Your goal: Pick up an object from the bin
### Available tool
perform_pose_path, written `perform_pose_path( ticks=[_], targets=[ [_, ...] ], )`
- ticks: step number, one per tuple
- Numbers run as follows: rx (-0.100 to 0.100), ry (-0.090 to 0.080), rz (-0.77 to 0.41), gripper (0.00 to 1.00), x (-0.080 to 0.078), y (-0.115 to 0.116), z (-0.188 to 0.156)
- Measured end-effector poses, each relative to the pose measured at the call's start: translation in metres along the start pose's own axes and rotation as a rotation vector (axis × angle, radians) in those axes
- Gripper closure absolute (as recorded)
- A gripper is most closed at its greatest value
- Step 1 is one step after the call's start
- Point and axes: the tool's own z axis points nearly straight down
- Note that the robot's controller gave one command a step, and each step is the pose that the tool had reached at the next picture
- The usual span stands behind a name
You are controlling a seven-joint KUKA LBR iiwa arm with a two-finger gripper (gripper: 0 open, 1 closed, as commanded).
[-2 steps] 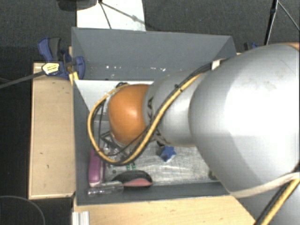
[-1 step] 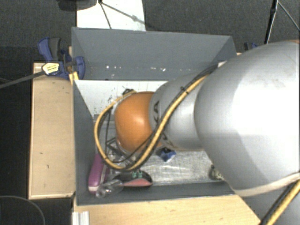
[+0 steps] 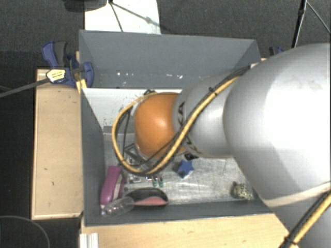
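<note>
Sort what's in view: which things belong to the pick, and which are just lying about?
Belong to the job: grey bin; the arm's orange wrist cover; the dark oval thing with a pink face, nearest below it.
Lying about: purple thing and clear thing at the left; small blue piece; speckled lump farther right.

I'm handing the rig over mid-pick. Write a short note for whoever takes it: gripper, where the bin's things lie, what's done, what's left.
Gripper: low in the grey bin, towards the view's lower left, under the arm's orange wrist cover; grasp cannot be told.
Things: nearest it a dark oval thing with a pink face, a purple thing by the left wall, a small blue thing; a speckled thing lies lower right.
Done: arm is down in the bin.
Left: nothing seen lifted; grasp one, raise it out.
</note>
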Motion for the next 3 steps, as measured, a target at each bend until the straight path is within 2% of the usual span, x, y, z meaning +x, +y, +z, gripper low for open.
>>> perform_pose_path(
  ticks=[1,2,3],
  targets=[
    [0.001,0.001,0.004,0.0,0.001,0.0,0.001],
    [0.004,0.001,0.243,0.0,-0.05,-0.038,-0.035],
    [0.009,0.008,0.205,0.0,-0.016,-0.12,-0.045]
  ],
)
